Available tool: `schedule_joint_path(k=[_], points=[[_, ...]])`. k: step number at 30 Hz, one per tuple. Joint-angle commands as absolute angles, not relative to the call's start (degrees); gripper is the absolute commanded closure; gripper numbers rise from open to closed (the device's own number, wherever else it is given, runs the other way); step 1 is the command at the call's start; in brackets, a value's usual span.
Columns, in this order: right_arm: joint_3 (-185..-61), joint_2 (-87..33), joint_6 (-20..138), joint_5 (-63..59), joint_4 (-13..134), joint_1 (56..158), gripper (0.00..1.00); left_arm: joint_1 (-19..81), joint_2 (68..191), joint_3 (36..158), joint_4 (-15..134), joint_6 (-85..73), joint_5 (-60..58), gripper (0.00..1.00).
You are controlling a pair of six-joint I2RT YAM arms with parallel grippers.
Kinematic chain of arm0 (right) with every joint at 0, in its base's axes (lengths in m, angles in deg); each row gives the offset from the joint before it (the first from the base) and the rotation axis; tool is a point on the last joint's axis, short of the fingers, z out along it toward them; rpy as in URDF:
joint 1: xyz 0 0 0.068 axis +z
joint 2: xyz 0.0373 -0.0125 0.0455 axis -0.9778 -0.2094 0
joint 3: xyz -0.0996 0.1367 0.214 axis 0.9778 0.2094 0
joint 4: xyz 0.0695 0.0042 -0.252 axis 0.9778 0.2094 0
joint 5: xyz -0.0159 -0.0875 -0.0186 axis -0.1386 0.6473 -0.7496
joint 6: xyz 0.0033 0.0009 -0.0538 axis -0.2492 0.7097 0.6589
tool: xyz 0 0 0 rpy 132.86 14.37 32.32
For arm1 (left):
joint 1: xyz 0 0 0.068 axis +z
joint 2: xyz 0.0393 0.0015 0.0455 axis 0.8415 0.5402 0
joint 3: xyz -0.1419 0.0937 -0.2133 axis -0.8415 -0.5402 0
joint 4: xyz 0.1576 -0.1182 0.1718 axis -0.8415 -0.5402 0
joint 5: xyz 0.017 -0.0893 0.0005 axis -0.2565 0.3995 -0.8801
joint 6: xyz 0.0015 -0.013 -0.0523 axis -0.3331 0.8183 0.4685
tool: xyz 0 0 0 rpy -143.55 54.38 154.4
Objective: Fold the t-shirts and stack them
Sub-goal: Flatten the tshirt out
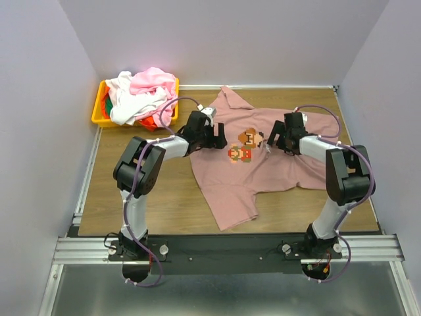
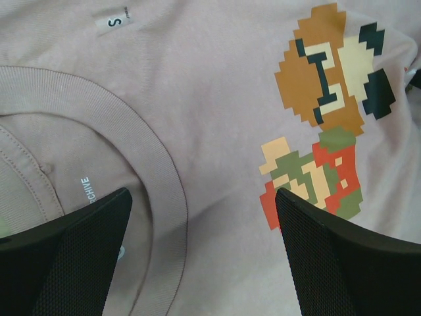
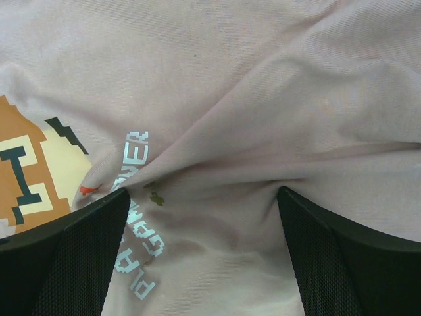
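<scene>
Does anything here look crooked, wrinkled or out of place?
The mauve t-shirt lies askew and unfolded, with a creased ridge inside the open right gripper. Other shirts spill over the rim of the yellow bin.

T-shirt (image 1: 276, 174) lies on table (image 1: 158, 204) ctr; bin (image 1: 100, 110) w/ heaped tees (image 1: 141, 92) far-left; left tool (image 1: 220, 140), right tool (image 1: 270, 142) over its chest.

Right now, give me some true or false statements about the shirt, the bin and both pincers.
1. The pink shirt lies on the table, print up. True.
2. The yellow bin is empty. False: it holds a heap of clothes.
3. The left pincer is open over the collar. True.
4. The right pincer is shut on a sleeve. False: it is open over a wrinkle.
5. The neck label reads L. False: it reads S.
</scene>
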State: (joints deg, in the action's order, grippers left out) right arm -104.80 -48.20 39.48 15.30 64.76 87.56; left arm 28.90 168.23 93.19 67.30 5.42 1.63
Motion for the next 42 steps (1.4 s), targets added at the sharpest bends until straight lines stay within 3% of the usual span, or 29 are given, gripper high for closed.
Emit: schedule_joint_path(k=[1,10,13,21,26,32,42], points=[[-106.2,-53.5,39.0,10.3,67.6,87.3,0.00,30.9,171.9,96.3,63.1,3.3,3.1,0.02],[-113.4,-57.9,40.2,6.2,68.6,87.3,0.00,34.8,176.5,105.8,58.6,2.0,5.3,0.02],[-115.3,-58.8,41.1,3.5,69.2,87.3,0.00,35.0,178.6,111.0,54.5,0.8,0.5,0.02],[-113.9,-51.6,42.8,1.9,69.3,87.3,0.00,33.0,172.6,114.9,51.1,0.0,-5.6,0.02],[-108.0,-42.1,41.9,2.1,69.3,87.7,0.00,30.2,163.7,106.5,52.2,0.9,-12.1,0.02],[-97.9,-34.5,40.5,3.0,69.2,88.9,0.00,28.4,157.5,91.8,57.1,3.7,-11.9,0.02],[-89.8,-31.3,39.8,4.0,67.2,89.2,0.00,25.5,160.0,81.9,66.4,6.5,-5.8,0.02]])
